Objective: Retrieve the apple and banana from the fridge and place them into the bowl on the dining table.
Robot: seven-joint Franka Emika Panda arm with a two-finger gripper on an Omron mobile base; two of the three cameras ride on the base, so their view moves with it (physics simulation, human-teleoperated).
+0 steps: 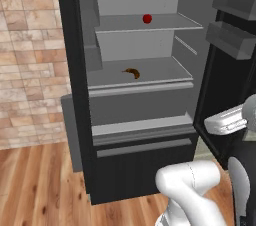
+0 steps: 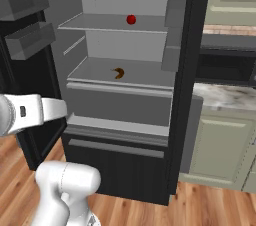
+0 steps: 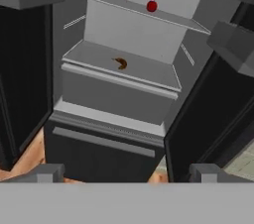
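Inside the open black two-door fridge [image 1: 140, 120], small red apple [image 1: 147, 18] and orange-brown banana [image 1: 132, 72] sit unretrieved; two-finger gripper [image 3: 128, 172] spread wide, empty.

Inside the fridge [image 1: 75, 95] — apple [image 1: 147, 18] on the shelf above — banana [image 1: 132, 73] below.

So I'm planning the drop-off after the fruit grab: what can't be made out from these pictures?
- Fridge: its top is cut off by the upper edge in both base views.
- Banana: too small in the hand view to tell its stem end.
- Apple: too small to show any stem.
- Gripper: open, but the grey band cuts the fingers to their tips.
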